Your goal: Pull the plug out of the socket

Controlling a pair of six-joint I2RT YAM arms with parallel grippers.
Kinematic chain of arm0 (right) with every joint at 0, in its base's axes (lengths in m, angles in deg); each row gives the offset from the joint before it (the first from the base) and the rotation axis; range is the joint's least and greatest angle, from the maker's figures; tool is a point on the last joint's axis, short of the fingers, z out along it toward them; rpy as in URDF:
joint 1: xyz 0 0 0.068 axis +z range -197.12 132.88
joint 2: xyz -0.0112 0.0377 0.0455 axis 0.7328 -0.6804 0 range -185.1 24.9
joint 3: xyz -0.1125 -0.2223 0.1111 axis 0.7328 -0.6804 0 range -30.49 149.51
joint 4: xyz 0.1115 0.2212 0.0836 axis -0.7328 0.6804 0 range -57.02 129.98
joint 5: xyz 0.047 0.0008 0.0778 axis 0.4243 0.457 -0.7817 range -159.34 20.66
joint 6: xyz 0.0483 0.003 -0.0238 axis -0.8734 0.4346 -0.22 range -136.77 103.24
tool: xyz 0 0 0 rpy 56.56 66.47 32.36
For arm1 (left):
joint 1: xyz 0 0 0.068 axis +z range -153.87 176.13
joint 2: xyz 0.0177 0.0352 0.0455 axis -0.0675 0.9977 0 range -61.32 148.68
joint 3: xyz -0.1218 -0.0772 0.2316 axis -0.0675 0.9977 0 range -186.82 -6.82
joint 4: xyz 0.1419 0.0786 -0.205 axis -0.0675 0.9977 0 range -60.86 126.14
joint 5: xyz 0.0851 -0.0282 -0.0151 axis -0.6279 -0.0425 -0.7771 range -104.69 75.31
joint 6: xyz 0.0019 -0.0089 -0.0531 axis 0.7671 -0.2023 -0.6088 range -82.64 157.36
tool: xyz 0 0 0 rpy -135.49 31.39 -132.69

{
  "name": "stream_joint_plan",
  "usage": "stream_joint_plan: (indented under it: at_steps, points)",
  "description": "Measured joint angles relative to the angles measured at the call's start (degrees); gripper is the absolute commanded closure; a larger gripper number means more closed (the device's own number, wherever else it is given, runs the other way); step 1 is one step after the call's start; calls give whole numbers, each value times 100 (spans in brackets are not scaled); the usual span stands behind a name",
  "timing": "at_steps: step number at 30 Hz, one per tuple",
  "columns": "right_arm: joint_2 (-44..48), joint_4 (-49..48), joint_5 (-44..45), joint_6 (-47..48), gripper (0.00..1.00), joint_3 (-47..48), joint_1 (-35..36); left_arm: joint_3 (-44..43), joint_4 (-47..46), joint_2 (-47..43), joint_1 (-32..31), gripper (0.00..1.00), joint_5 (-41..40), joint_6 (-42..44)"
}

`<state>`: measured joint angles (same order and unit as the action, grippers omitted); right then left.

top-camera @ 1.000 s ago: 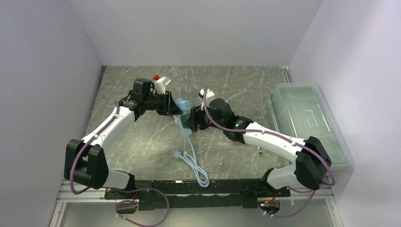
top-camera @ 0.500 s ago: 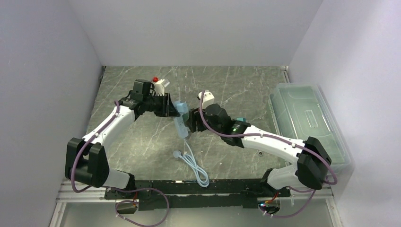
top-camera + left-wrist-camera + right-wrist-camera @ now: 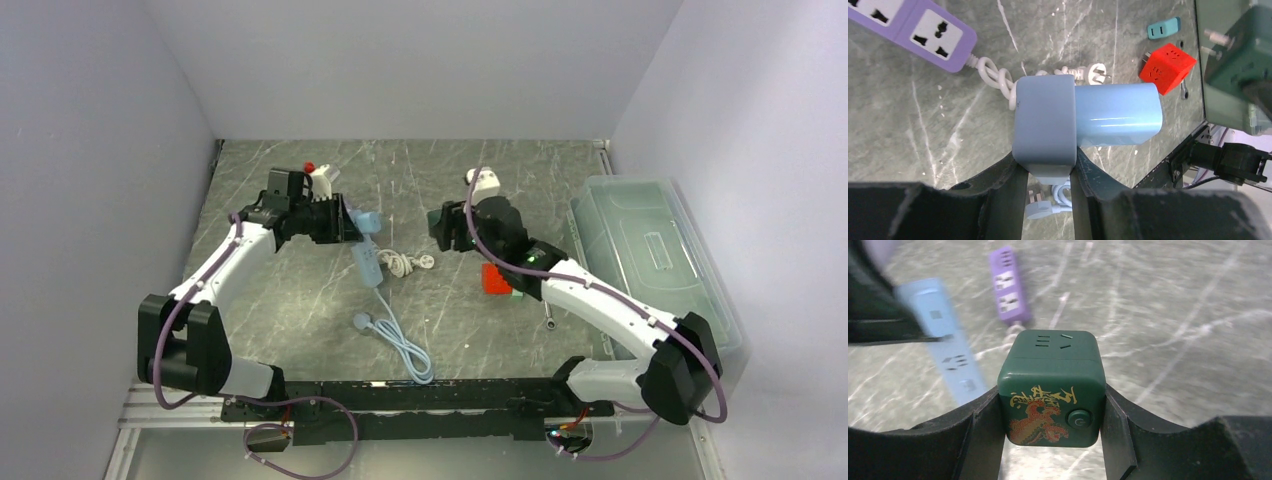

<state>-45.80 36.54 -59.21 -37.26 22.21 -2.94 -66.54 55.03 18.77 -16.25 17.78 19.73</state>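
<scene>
Top external view: by the near edge of the grey marbled table (image 3: 290, 300) lies the pale looped cable (image 3: 405, 345). Farther in, the left gripper (image 3: 1048, 171) clamps the pale-blue plastic power strip (image 3: 368, 262), apparently anchoring it. The right gripper (image 3: 1053, 400), closed on the dark-green cube plug (image 3: 1052, 385), holds it well apart, unplugged.

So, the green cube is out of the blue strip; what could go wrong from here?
The green cube sits between the right jaws by two sides only; it may slip out. The left jaws hold the blue strip at one end, so its cable may drag if lifted.
</scene>
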Motion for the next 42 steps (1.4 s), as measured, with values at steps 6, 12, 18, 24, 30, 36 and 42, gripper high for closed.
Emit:
stream_joint_plan:
  at_steps: [6,12,18,24,30,36,42]
  points:
    - [-157,595,-17,144,100,2,-1108,0,7,-170,87,100,-39,39]
    - [-737,820,-57,417,100,2,-1657,0,4,-247,66,100,11,61]
    - [-1381,994,-284,577,92,17,-1915,0,-4,-247,39,100,46,98]
    - [-1674,1036,-284,643,69,63,-1926,0,-35,-247,-4,100,61,146]
    - [-1882,1051,-251,662,51,173,-1947,0,-48,-247,-26,100,70,177]
    - [-1941,1060,-258,662,27,173,-1965,0,-101,-247,-72,100,85,195]
    - [-1941,1058,-275,660,15,201,-2011,0,-120,-229,-109,100,92,212]
